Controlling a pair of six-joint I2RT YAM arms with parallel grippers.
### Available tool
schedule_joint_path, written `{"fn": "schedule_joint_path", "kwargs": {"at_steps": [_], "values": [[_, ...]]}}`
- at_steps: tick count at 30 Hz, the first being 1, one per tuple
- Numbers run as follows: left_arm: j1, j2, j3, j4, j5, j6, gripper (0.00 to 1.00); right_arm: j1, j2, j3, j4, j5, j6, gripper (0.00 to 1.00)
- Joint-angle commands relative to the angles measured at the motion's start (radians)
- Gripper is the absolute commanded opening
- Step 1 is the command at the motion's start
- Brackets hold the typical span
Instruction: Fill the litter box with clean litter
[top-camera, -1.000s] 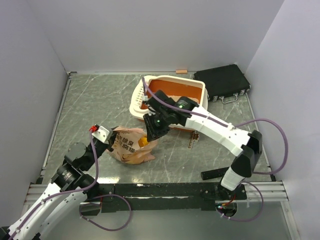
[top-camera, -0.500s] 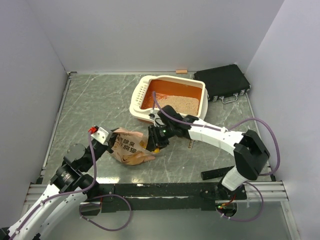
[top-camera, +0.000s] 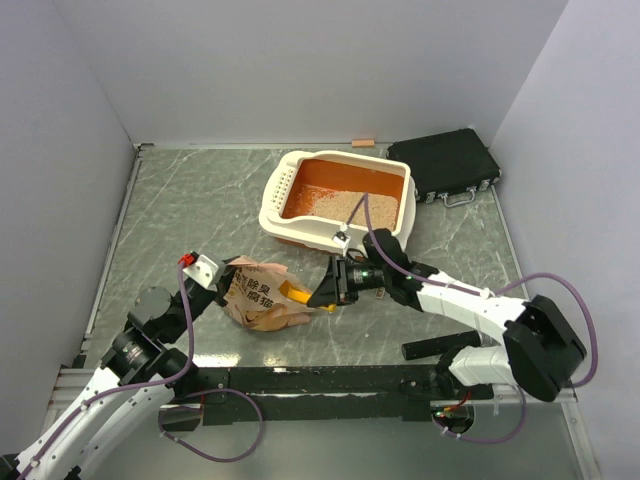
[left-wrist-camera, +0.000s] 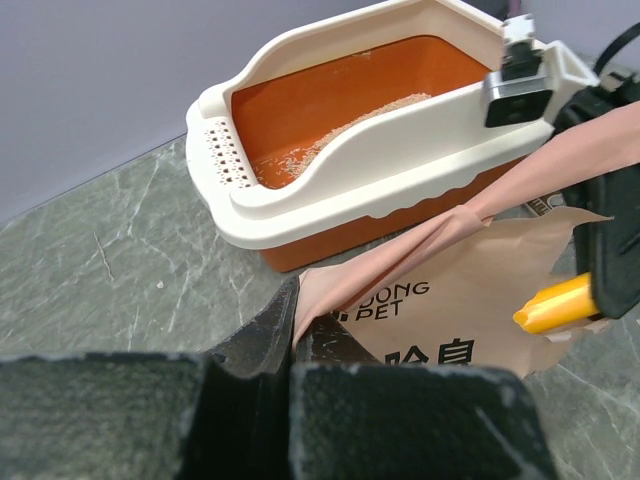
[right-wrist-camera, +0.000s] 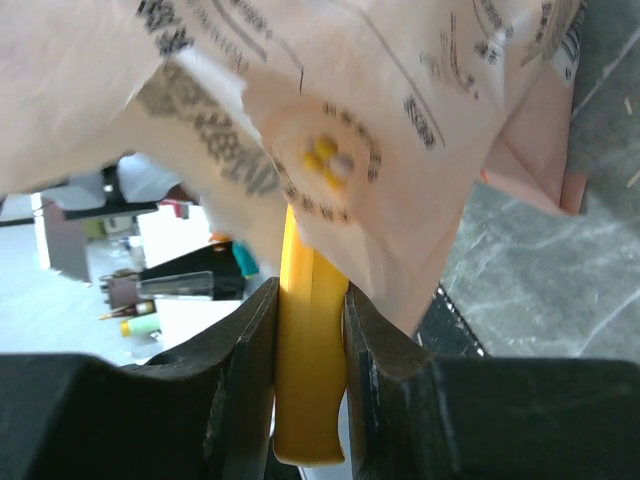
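The litter box (top-camera: 272, 203), orange with a cream rim (left-wrist-camera: 330, 175), stands at the back centre. Clean litter (top-camera: 345, 207) lies in a beige patch on its floor (left-wrist-camera: 395, 103). In front of it lies a crumpled tan paper bag (top-camera: 255, 300). My left gripper (top-camera: 225, 280) is shut on the bag's edge (left-wrist-camera: 310, 290) and holds the mouth up. My right gripper (top-camera: 325, 290) is shut on the handle of a yellow scoop (right-wrist-camera: 310, 380). The scoop (top-camera: 296, 292) reaches sideways into the bag's mouth (left-wrist-camera: 555, 303), its bowl hidden behind the paper (right-wrist-camera: 380, 120).
A black flat case (top-camera: 445, 165) lies at the back right beside the box. A small orange block (top-camera: 362, 143) sits against the back wall. A black strip (top-camera: 430, 348) lies near the right arm's base. White walls close in three sides.
My right arm dipped a little beside the bag's mouth, carrying the scoop. The litter in the box is now uncovered. The left gripper has kept still.
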Motion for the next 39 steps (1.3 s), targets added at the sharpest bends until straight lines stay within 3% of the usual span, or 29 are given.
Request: {"fn": "schedule_joint_path", "kwargs": {"at_steps": [1,7,24,39], "values": [[0.011,-0.012,0.031,0.102,-0.056,0.014,0.01,-0.035,-0.094,-0.094,0.142,-0.069,0.076,0.0],[0.011,-0.039,0.014,0.121,-0.034,0.026,0.01,-0.08,-0.184,-0.208,0.281,-0.069,0.167,0.0],[0.013,-0.062,-0.015,0.174,0.046,0.046,0.01,-0.112,-0.444,-0.386,0.421,-0.032,0.394,0.0],[0.016,-0.088,-0.026,0.184,0.049,0.054,0.01,-0.111,-0.621,-0.438,0.375,0.01,0.46,0.0]]}}
